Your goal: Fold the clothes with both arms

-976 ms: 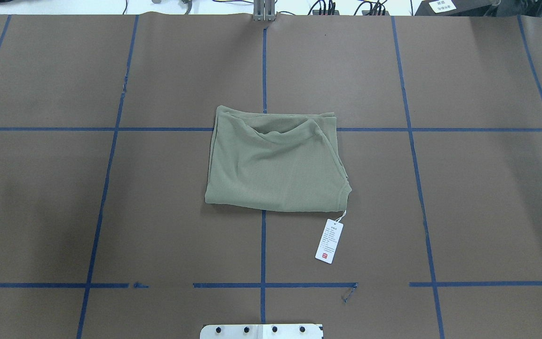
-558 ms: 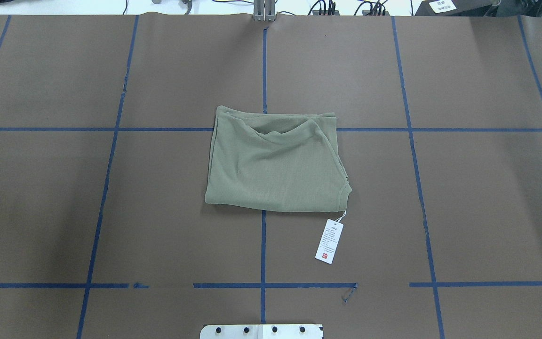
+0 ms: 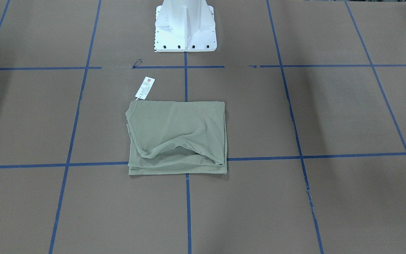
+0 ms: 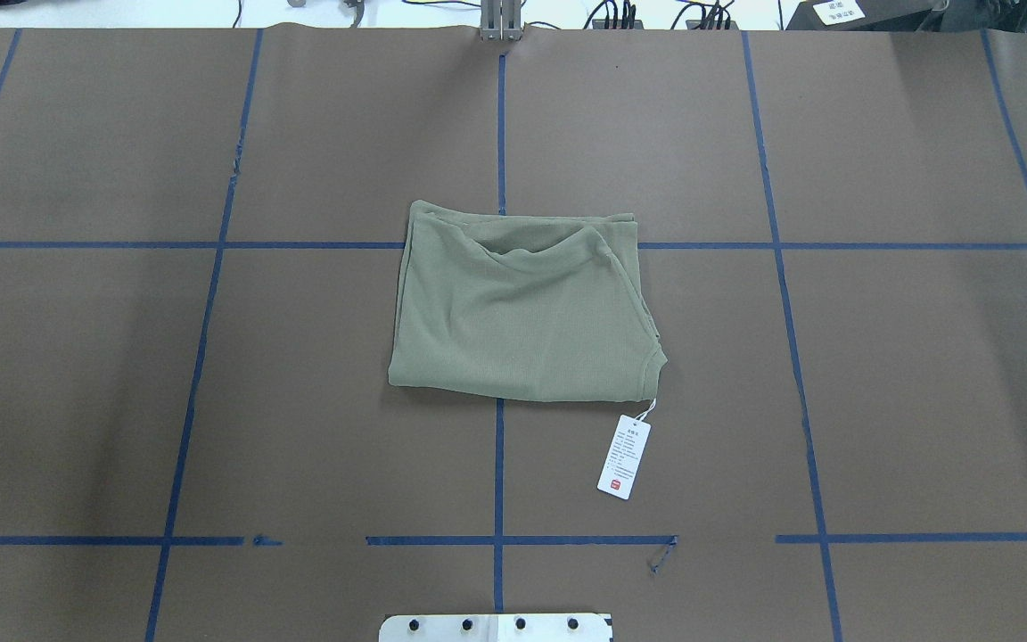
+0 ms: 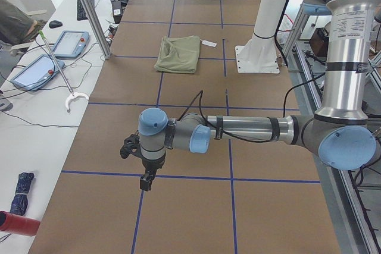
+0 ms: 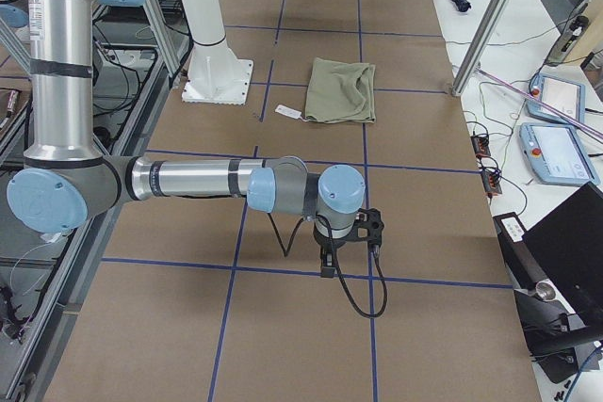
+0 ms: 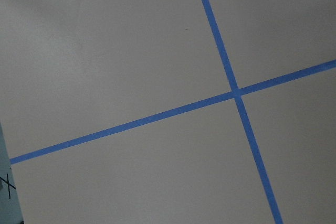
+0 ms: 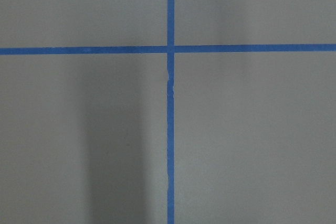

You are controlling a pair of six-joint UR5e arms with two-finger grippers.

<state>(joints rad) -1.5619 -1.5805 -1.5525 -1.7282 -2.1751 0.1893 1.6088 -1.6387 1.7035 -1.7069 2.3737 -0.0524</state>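
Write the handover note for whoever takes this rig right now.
Left gripper: hangs over bare table toward the robot's left end, far from the shirt; open or shut cannot be told.
Right gripper: the same toward the right end.
Shirt: at the table's centre, folded into a compact rectangle. Its hang tag lies out on the table by the near right corner.
Done: the folding looks complete.
Left: perhaps flatten the sagging top layer at the far edge.

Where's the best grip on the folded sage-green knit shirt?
Probably the near folded edge of the sage-green knit shirt, at its two corners, coming in low from the robot's side. That edge is a closed fold; the far edge shows loose layers sagging apart. Stay clear of the white hang tag.
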